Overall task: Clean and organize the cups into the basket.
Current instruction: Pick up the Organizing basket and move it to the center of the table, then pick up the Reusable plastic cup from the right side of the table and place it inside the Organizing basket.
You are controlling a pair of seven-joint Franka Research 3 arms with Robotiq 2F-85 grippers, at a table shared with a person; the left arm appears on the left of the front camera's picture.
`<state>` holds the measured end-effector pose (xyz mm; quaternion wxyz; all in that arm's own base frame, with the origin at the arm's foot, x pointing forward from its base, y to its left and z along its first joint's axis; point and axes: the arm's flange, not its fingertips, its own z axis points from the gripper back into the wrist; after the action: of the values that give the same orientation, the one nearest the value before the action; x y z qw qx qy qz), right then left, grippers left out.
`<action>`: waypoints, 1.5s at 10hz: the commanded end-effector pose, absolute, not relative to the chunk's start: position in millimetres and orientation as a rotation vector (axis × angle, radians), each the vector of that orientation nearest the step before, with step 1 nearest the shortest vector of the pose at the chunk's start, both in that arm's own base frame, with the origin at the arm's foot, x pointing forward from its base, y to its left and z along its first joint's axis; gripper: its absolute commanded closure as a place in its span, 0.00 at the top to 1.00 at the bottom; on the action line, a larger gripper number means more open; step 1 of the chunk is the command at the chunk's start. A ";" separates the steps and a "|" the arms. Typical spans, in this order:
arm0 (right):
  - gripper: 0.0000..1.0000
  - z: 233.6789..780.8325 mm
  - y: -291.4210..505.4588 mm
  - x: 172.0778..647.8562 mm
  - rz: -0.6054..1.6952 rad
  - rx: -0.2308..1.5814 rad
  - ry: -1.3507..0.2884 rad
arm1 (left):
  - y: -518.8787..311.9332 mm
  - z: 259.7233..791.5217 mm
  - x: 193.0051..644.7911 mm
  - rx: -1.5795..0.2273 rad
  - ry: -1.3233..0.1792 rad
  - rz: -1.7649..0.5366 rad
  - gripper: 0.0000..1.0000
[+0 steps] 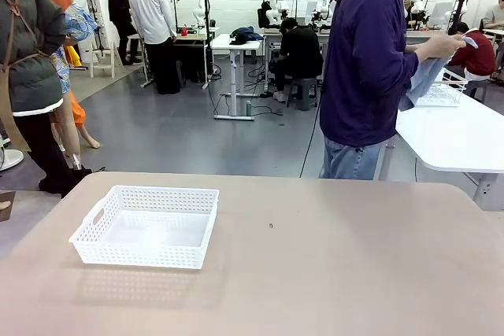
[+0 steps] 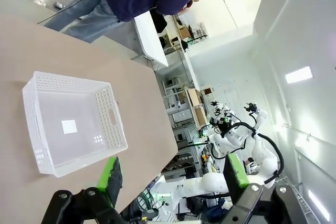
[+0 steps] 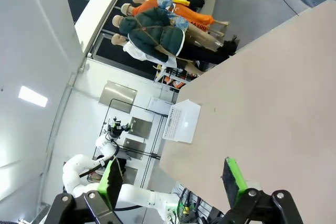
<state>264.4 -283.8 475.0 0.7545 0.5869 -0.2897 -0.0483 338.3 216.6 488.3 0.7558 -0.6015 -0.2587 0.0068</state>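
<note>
A shallow rectangular white plastic basket (image 1: 142,251) with lattice-perforated sides and cut-out handles sits upright on the matte beige counter (image 1: 339,273), at about 8 o'clock in the front view, with only its bare white floor showing inside.

Across the counter at 1 o'clock, a person in a dark purple hooded top and blue jeans (image 1: 366,60) is turned toward a neighbouring white table (image 1: 457,139). The person holds a pale blue cloth (image 1: 425,80) near a white wire-grid basket (image 1: 442,94).

In the left wrist view the left jaws are spread wide, green pads (image 2: 110,174) well apart with nothing between them, and the white plastic basket (image 2: 111,124) lies at 9 o'clock.

The right jaws are likewise spread wide, green pads (image 3: 111,182) gripping nothing. In that view the white plastic basket (image 3: 181,121) shows small beyond them at the counter's 9 o'clock edge.
</note>
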 end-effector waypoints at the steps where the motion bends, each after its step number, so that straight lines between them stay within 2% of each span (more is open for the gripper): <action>1: 1.00 472.6 -277.7 270.6 -0.084 1.266 -0.594 | 216.1 489.3 338.3 -1.316 -0.566 0.010 1.00; 15: 1.00 472.6 -277.7 270.6 -0.084 1.266 -0.594 | 216.1 489.3 338.3 -1.316 -0.566 0.010 1.00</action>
<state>273.0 -275.3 475.3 0.7588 0.5874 -0.2788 -0.0387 339.4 214.6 488.5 0.7565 -0.6015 -0.2569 0.0049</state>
